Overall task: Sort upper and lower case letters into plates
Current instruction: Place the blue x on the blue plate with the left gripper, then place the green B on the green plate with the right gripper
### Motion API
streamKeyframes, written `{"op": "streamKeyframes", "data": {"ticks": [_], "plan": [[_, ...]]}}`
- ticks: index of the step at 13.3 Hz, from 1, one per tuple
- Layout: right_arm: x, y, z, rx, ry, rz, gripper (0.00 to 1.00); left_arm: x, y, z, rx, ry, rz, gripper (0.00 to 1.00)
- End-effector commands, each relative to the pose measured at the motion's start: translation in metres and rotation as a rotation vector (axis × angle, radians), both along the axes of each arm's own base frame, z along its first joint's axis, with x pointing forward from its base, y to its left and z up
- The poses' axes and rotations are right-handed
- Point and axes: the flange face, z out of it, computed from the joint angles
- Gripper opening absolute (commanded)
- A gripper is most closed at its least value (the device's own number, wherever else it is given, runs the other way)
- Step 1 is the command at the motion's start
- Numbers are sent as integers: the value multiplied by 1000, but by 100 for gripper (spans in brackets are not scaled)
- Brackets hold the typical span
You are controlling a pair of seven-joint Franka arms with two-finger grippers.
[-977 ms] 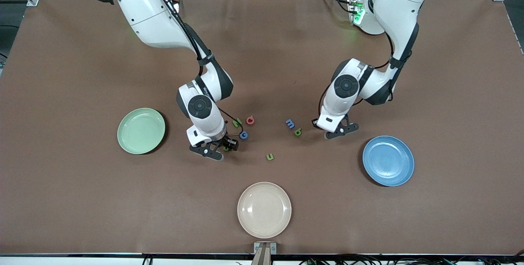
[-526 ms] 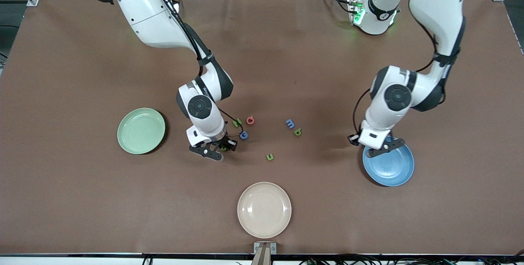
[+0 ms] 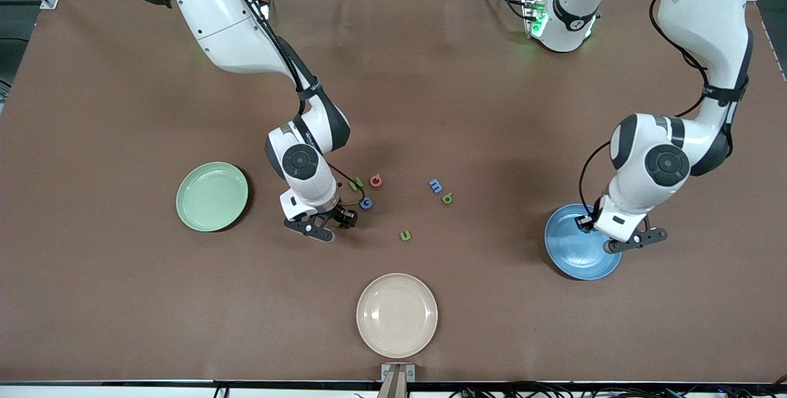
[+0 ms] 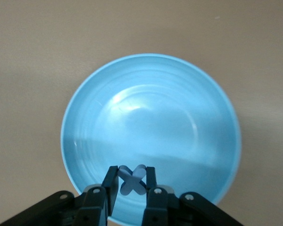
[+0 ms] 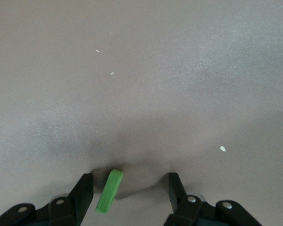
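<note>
My left gripper (image 3: 635, 240) hangs over the blue plate (image 3: 569, 243) and is shut on a small blue X-shaped letter (image 4: 133, 180). In the left wrist view the plate (image 4: 151, 117) lies under the gripper (image 4: 132, 181) with bare table around it and has nothing in it. My right gripper (image 3: 323, 227) is low at the table between the mint green plate (image 3: 212, 196) and the loose letters. It is open, with a green letter (image 5: 109, 190) standing on edge between its fingers (image 5: 84, 190), close to one of them. The mint plate has nothing in it.
Loose letters lie mid-table: a green one (image 3: 355, 185), a red one (image 3: 375, 181), a blue one (image 3: 366, 203), a blue m (image 3: 436, 186), a green b (image 3: 447, 199) and a green u (image 3: 405, 235). A cream-beige plate (image 3: 396, 315) lies nearest the front camera.
The left arm has swung from beside the green b toward its own end of the table, over the blue plate, carrying the blue letter. The right gripper has barely moved.
</note>
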Motion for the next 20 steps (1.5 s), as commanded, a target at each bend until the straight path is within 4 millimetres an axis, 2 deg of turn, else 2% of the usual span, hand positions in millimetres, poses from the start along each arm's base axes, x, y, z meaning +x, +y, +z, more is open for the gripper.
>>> {"op": "streamKeyframes", "data": {"ticks": [1,3,5,6,8,9,11,13,14,15,17,19,20], "plan": [[0,-2,-3,-8,-3,-8,62,11,6,-7,8,2,-22,100],[0,-3,-5,-13,1,-5,32,13,-7,2,0,-3,-23,100],[-2,-4,-6,-17,10,-5,3,9,-39,14,-19,5,-37,100],[0,-9,-5,-22,13,2,0,9,-59,19,-34,5,-42,100],[5,-33,2,-44,38,70,0,6,-105,32,-64,13,-63,100],[10,-52,20,-60,69,96,0,5,-124,35,-75,14,-62,100],[23,-109,67,-73,112,164,0,-14,-181,16,-78,43,-86,99],[21,-180,97,-66,122,251,0,-22,-220,0,-88,57,-54,99],[15,-221,105,-61,130,300,0,-27,-249,-6,-97,57,-35,98],[6,-253,101,-55,149,322,0,-37,-274,-13,-100,63,-12,97],[-13,-303,82,-47,176,334,0,-55,-305,-22,-97,72,11,97],[-28,-328,62,-42,189,346,2,-70,-323,-35,-88,91,34,93],[-30,-331,60,-41,196,341,21,-79,-334,-42,-82,97,52,90]]}}
